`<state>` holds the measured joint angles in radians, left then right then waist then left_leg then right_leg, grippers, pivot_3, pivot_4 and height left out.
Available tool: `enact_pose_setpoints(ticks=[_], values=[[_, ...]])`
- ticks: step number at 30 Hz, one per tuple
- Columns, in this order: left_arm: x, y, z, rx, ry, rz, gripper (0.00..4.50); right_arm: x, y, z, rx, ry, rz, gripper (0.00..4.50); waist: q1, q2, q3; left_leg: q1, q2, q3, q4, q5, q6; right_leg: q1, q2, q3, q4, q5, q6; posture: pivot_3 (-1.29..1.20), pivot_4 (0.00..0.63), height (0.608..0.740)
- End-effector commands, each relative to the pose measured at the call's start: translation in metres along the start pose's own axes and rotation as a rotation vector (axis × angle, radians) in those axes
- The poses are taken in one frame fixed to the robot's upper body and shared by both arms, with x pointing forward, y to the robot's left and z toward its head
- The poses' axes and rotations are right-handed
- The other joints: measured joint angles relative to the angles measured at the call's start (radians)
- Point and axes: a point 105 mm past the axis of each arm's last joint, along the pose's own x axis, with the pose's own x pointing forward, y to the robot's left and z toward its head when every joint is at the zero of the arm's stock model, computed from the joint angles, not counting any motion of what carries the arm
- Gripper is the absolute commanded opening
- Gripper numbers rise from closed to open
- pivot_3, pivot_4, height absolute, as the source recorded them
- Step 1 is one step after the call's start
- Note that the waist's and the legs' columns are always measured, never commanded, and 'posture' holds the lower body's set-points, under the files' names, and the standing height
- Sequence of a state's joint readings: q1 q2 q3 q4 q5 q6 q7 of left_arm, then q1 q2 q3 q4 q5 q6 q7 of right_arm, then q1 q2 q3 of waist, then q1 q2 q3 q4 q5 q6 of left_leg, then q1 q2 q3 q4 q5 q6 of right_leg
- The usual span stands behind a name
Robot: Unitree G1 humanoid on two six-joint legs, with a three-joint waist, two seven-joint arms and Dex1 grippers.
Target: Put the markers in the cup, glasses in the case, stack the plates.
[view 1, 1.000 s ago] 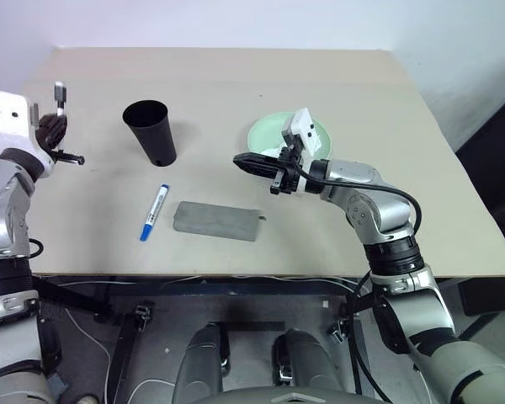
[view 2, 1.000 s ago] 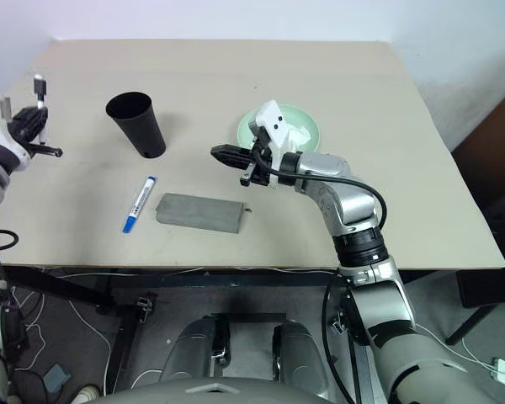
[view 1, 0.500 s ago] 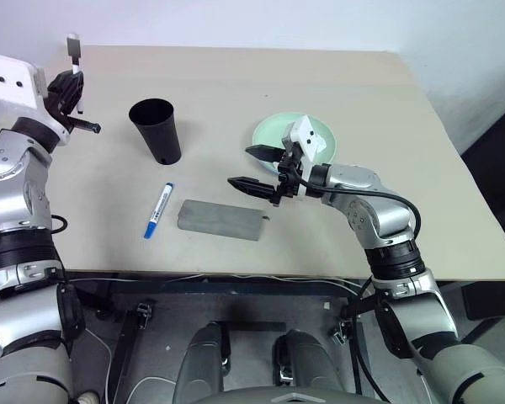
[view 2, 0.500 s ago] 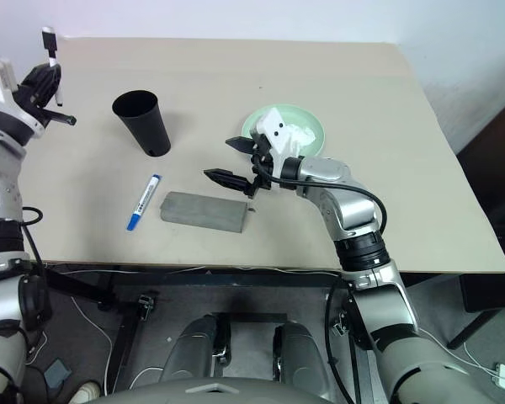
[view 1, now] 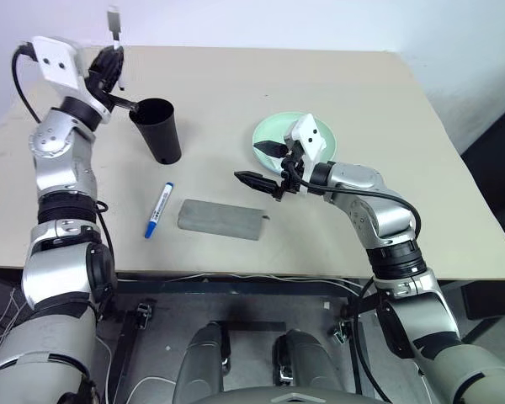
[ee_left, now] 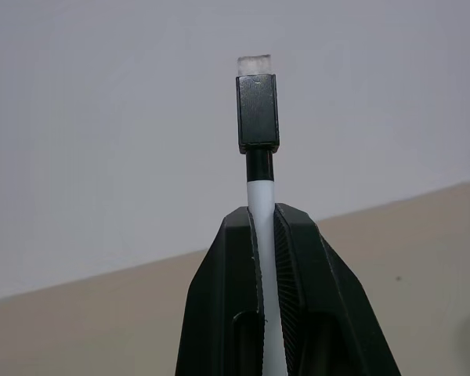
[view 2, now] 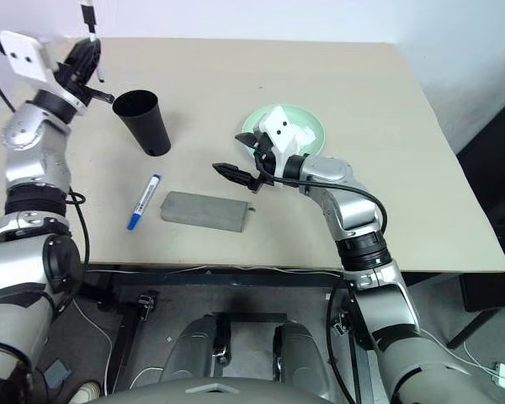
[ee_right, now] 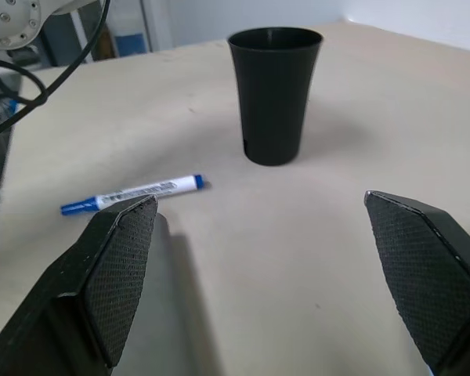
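My left gripper [view 1: 109, 67] is raised just left of the black cup's [view 1: 156, 131] rim. It is shut on a white marker with a black cap [ee_left: 257, 117] that sticks up out of the fingers. A second marker, white with a blue cap [view 1: 157, 210], lies on the table in front of the cup. To its right lies the shut grey case [view 1: 220, 220]. My right gripper [view 1: 261, 164] hovers open and empty above the case's right end, in front of the mint green plate [view 1: 268, 128]. The glasses are out of view.
A crumpled white tissue [view 2: 296, 133] lies in the green plate. The beige table [view 1: 353, 93] has free room at the back and on the right, and its front edge runs just below the case.
My left arm swung up and right, bringing the black-capped marker from the table's left edge to beside the cup's rim. My right gripper went from shut to wide open, staying in place.
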<state>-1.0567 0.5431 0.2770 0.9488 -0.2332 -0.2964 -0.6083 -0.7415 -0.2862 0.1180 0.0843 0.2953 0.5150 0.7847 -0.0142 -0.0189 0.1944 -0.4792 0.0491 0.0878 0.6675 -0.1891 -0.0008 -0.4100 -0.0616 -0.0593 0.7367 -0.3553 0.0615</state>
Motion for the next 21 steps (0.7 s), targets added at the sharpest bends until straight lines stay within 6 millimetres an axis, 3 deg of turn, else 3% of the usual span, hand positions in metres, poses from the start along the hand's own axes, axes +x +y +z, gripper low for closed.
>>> enact_pose_setpoints(ticks=[1,21], values=[[0.006,-0.005,0.004,0.031,-0.024,-0.014,0.0,-0.002,-0.001,0.008,-0.045,-0.018,-0.017,4.46,-0.001,0.0,0.0,0.0,0.0,0.0,0.0,0.0,0.0,0.0,0.0,0.0,0.0,0.0,0.0,0.0,0.15,0.681],[-0.004,-0.008,-0.032,-0.016,0.101,-0.014,0.0,-0.003,-0.008,0.009,-0.053,-0.006,-0.055,4.46,0.0,0.0,0.0,0.0,0.0,0.0,0.0,0.0,0.0,0.0,0.0,0.0,0.0,0.0,0.0,0.0,0.15,0.681]])
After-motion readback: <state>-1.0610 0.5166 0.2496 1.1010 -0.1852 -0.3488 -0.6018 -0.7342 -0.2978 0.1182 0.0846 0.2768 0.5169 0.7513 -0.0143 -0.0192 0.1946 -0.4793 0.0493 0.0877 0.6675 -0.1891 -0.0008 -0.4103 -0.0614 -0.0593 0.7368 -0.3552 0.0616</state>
